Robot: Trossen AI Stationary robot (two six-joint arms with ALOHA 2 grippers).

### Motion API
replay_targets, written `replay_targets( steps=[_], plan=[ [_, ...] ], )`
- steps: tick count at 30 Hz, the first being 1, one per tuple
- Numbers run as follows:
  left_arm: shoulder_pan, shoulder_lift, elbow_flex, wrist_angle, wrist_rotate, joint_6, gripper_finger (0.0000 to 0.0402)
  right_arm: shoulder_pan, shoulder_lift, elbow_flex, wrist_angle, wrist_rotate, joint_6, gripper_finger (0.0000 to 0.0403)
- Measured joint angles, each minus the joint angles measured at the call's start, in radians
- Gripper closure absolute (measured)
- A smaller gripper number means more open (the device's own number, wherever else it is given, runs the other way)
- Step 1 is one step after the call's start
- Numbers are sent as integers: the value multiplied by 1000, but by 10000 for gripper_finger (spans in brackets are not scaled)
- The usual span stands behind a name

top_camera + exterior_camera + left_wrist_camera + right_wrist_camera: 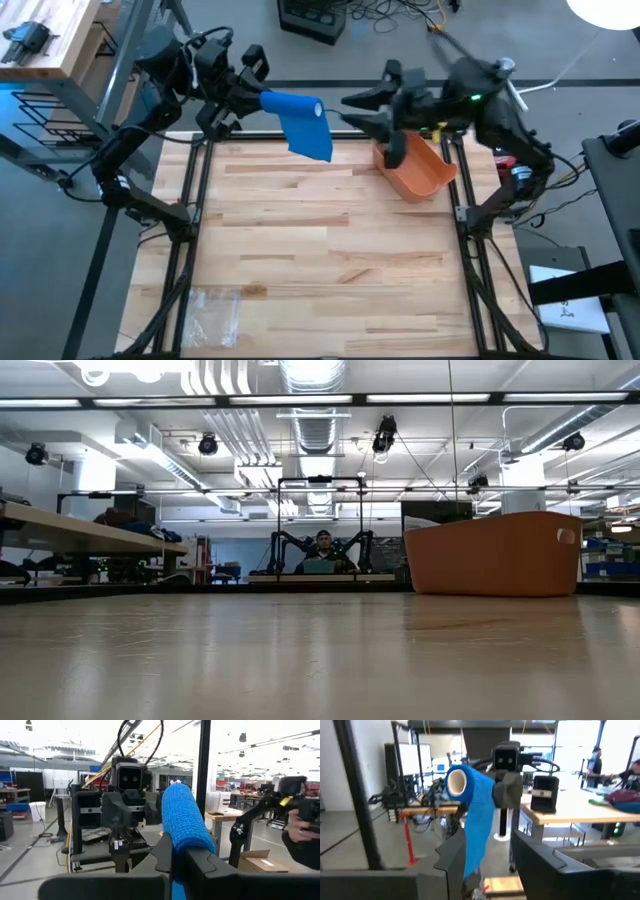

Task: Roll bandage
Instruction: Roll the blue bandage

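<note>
Blue bandage (303, 121) — clamped in left gripper (262, 97)

Blue bandage (303, 122) of rough woven cloth, smooth wooden table (320, 250), orange plastic bin (418, 170)

This is a robotics lab in a big industrial hall. The ceiling has open ducts (312, 420) and long strip lights (300, 400). A wooden bench (320, 260) stands in a metal frame, more workbenches (570, 820) fill the room behind, and a person (321, 546) sits at another robot station.
</note>
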Motion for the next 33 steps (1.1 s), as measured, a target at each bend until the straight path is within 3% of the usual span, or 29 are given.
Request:
replay_targets(
  steps=[7,20,24,30,33],
  plan=[
    [1,0,-5,-7,-30,-29,394,0,77,-2,129,10,-9,268],
    [21,0,-21,-21,-47,-73,393,5,91,5,52,10,43,294],
    [36,-8,-20,-38,-48,-73,393,5,63,11,-16,11,51,281],
    [39,-9,-21,-63,-56,-73,393,5,65,13,24,18,59,239],
    [39,-8,-21,-62,-56,-73,393,5,91,12,18,99,58,223]
  ],
)
